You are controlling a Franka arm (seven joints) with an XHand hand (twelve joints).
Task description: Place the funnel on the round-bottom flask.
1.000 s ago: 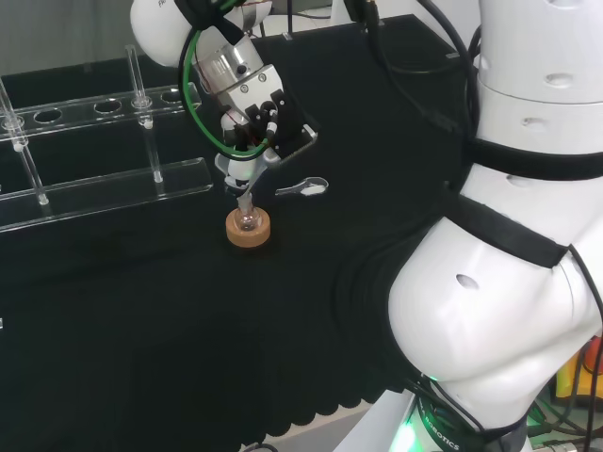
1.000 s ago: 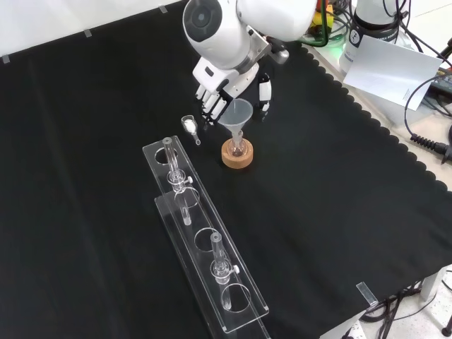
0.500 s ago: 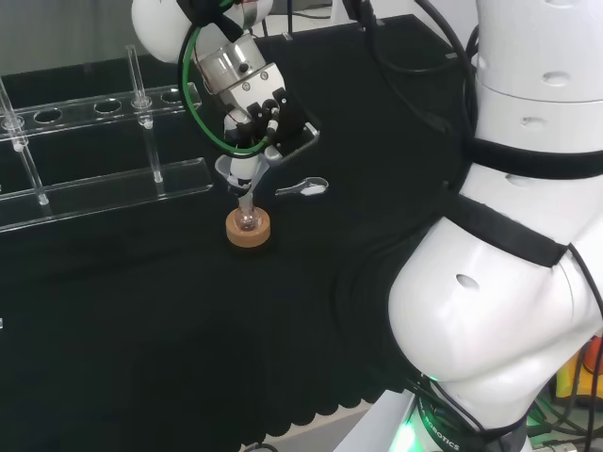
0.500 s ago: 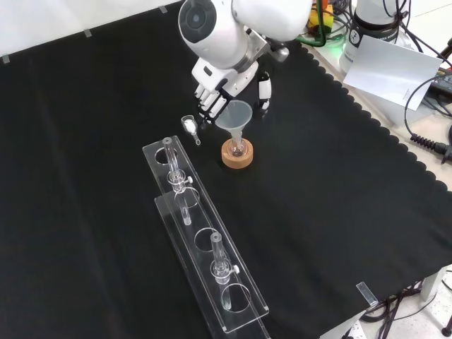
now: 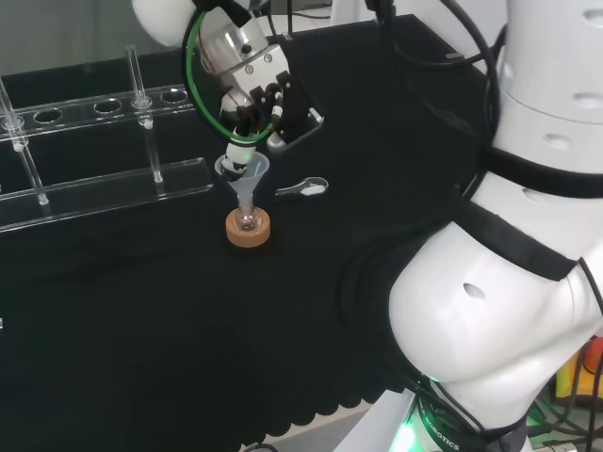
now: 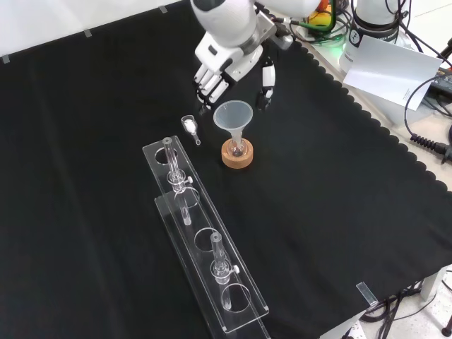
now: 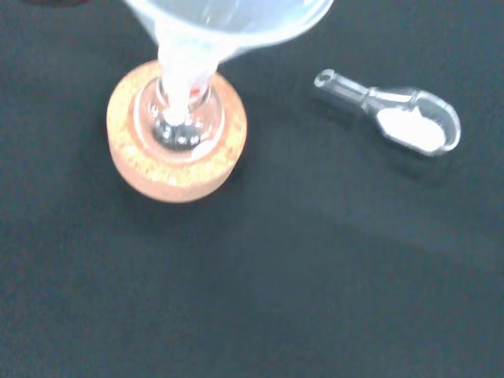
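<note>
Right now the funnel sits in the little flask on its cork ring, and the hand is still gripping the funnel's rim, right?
Not quite. The funnel does sit in the flask on the cork ring, but the hand has let go: the front view shows it above and behind the funnel, apart from the rim, fingers relaxed.

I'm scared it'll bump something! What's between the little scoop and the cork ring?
Nothing: in the wrist view, only bare black cloth lies between the scoop and the cork ring. The front view agrees.
</note>
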